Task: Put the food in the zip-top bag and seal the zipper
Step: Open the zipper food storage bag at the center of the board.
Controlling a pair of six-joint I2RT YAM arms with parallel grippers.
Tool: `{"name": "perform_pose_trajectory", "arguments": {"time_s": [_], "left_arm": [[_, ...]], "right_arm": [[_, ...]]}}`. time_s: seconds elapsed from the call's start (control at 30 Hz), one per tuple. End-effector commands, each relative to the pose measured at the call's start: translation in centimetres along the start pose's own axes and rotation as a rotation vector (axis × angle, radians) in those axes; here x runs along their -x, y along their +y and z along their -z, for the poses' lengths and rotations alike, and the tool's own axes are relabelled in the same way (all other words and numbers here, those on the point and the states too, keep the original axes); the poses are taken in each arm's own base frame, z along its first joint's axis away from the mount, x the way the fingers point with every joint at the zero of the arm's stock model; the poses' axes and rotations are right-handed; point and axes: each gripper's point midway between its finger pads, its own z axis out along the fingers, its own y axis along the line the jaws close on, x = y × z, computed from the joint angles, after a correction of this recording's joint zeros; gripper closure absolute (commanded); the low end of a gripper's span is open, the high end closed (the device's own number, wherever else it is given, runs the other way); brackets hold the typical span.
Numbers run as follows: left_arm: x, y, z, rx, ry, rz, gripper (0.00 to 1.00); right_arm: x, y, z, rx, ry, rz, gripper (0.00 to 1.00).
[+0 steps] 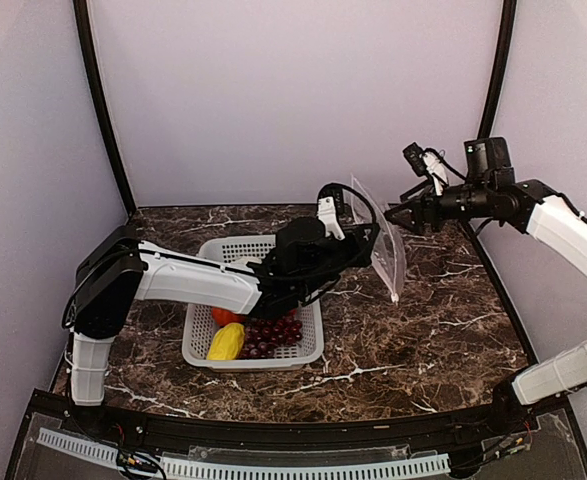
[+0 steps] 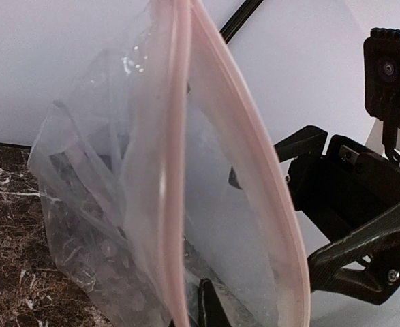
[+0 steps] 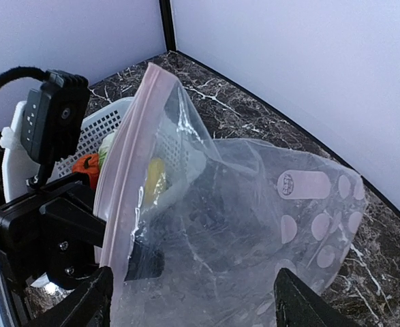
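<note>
The clear zip-top bag is held sideways over the marble table, right of the basket. My left gripper is shut on its rim, and one dark finger shows inside the mouth. The pink zipper gapes, its two strips parted. My right gripper is open, its fingertips wide on either side of the bag. Food lies in the basket: a yellow piece, a dark red grape bunch and an orange tomato. I see no food inside the bag.
A grey-white perforated basket stands left of centre under the left arm. Its wall sits behind the bag in the right wrist view. Pale enclosure walls with black corner posts close the back and sides.
</note>
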Motion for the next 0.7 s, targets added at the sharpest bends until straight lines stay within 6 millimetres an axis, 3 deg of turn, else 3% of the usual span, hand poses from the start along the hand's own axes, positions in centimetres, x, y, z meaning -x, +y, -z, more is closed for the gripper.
{"name": "perform_pose_trajectory", "arguments": {"time_s": [0.0, 0.2, 0.37, 0.67], "left_arm": [[2.5, -1.2, 0.7, -0.013, -0.073, -0.017, 0.99], [2.3, -0.4, 0.6, 0.036, -0.059, -0.037, 0.99], [1.9, 0.5, 0.5, 0.077, -0.062, -0.035, 0.99], [2.2, -0.2, -0.1, 0.055, -0.093, 0.001, 0.99]], "right_arm": [[-0.1, -0.5, -1.0, -0.047, 0.025, -0.008, 0.22], [-1.6, 0.6, -1.8, 0.015, 0.052, -0.032, 0.24], [-0.8, 1.8, -0.5, 0.039, 0.0, -0.018, 0.18], [-2.8, -0.5, -1.8, -0.061, 0.071, -0.037, 0.24]]}}
